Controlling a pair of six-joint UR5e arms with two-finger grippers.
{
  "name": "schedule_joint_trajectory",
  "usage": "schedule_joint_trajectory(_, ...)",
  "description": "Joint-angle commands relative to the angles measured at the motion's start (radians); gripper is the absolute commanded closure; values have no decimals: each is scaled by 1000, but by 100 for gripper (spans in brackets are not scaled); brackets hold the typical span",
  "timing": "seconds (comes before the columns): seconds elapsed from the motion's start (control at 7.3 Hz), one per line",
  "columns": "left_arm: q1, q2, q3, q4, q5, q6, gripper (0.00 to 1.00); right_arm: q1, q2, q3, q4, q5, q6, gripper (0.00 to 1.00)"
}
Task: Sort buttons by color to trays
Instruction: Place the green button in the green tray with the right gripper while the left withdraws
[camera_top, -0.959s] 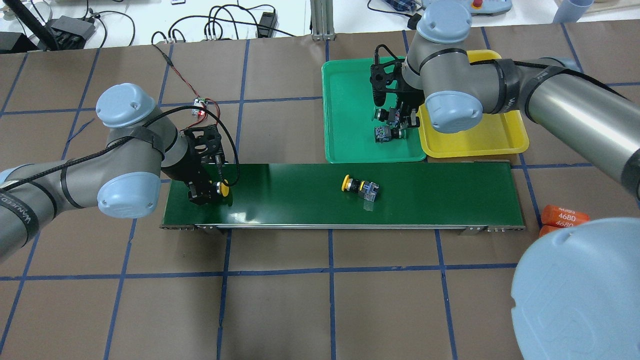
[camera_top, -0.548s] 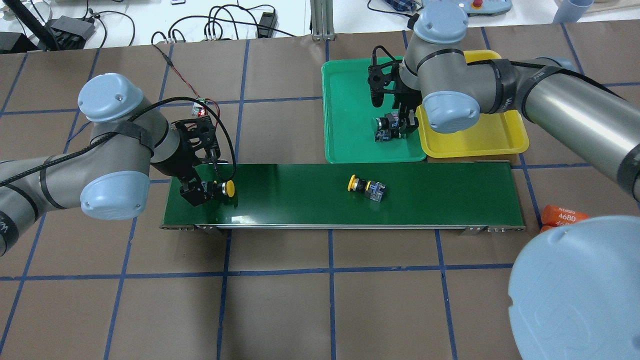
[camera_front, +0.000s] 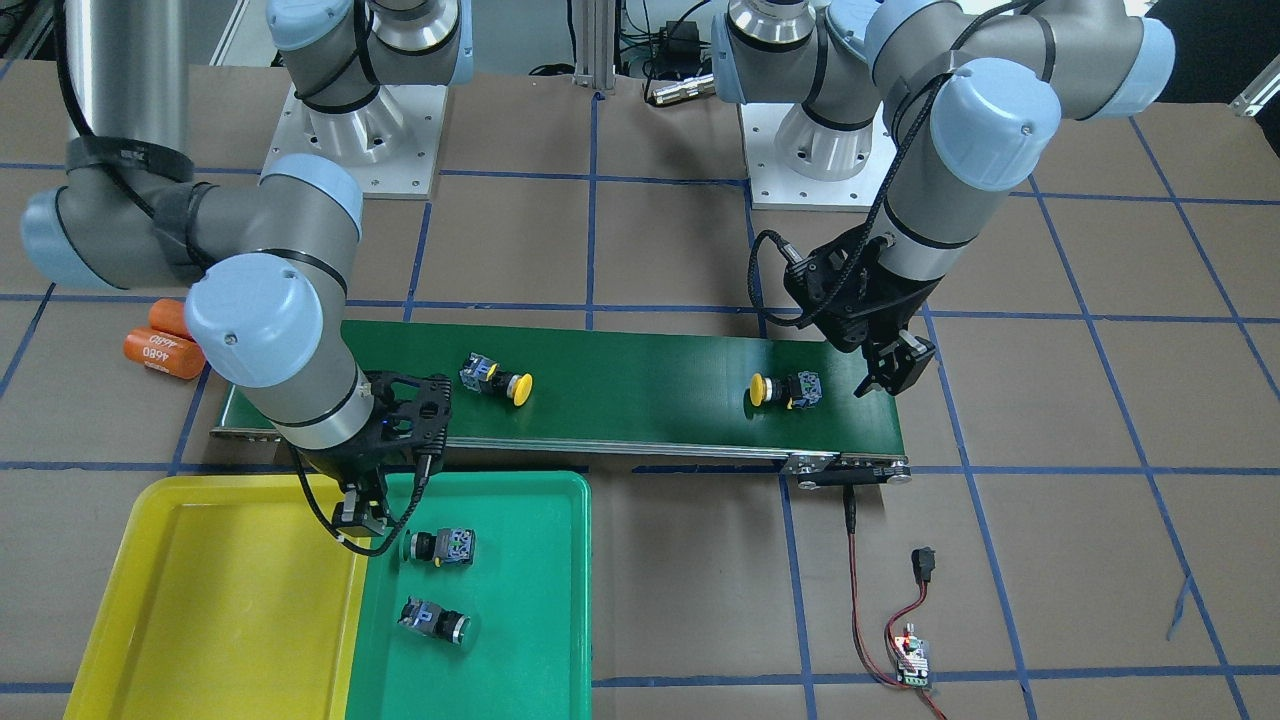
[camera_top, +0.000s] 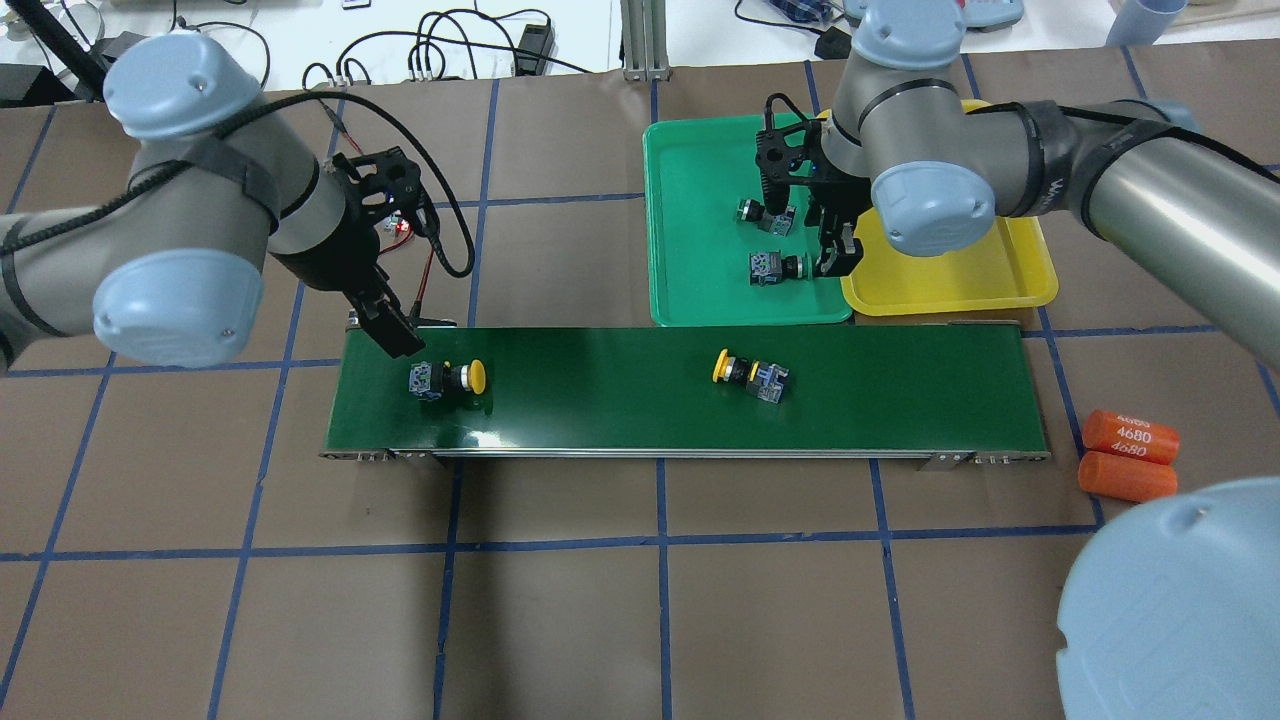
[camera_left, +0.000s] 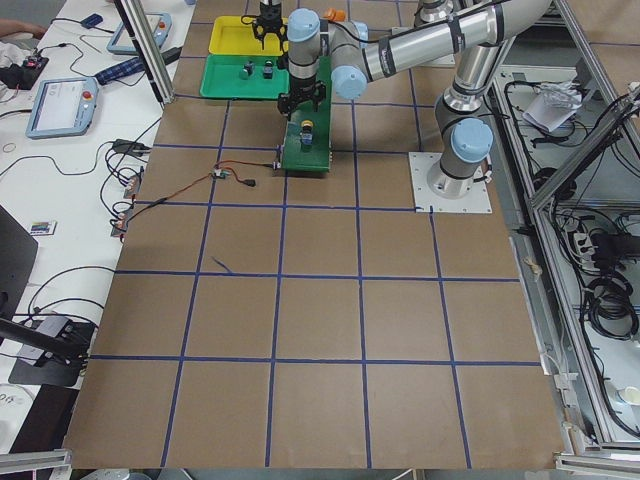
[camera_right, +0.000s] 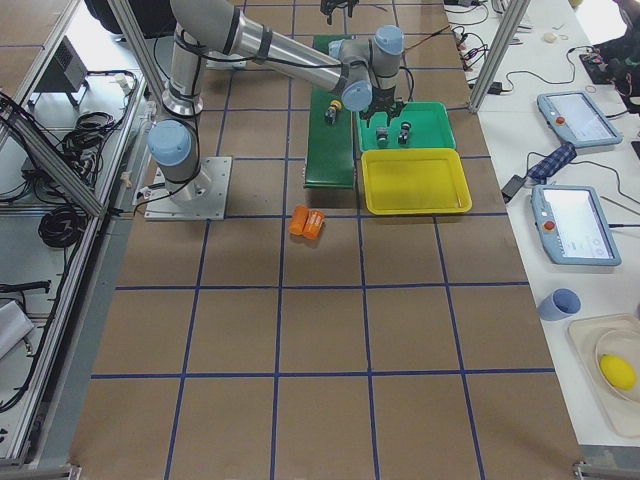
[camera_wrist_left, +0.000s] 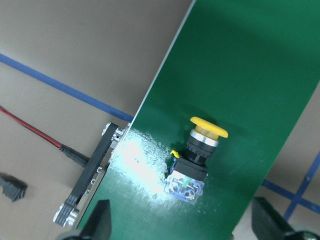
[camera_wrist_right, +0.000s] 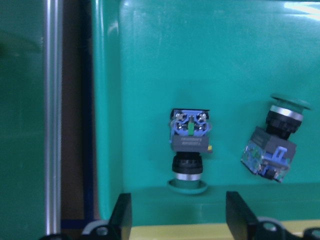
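Left pincer (camera_top: 393, 338) hanging apart beside yellow-capped black push-button switch (camera_top: 447, 379) lying on long dark green conveyor belt (camera_top: 600, 400); right pincer (camera_top: 835, 258) apart over green plastic tray (camera_top: 690, 250). Risk, I think: switch rolling on round cap, pincer missing.

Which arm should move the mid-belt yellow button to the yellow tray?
Right, likely. The right tool hangs open by the yellow tray, nearer that button; the left tool is at the belt's far end.

The right arm (camera_top: 1130, 190) hides part of the yellow tray (camera_top: 960, 290) overhead; the front view's edge crops it. The 4 buttons (camera_left: 307, 125) are too small to detail in side views.
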Motion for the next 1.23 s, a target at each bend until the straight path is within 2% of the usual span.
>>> schedule_joint_trajectory(0.0,-5,-3,152,-153,30,-349,0,-107,-120,119,52,1,-159,8)
schedule_joint_trajectory(0.14,-5,23,160,-214,39,-497,0,-135,-184,199,49,13,-186,3)
schedule_joint_trajectory(0.27,-7,37,172,-270,47,-693,0,-135,-209,251,34,13,-180,0)
schedule_joint_trajectory(0.41,-19,54,157,-304,93,-889,0,-135,-212,274,35,13,-176,0)
schedule_joint_trajectory(0.55,-22,78,151,-305,105,-938,0,-134,-228,303,34,13,-125,0)
schedule_joint_trajectory(0.68,-27,112,133,-314,105,-939,0,-129,-246,332,26,9,7,0)
schedule_joint_trajectory(0.82,-40,135,93,-299,99,-949,0,-126,-252,356,23,9,15,0)
schedule_joint_trajectory(1.1,-44,102,63,-232,101,-972,0,-122,-274,420,-38,7,12,0)
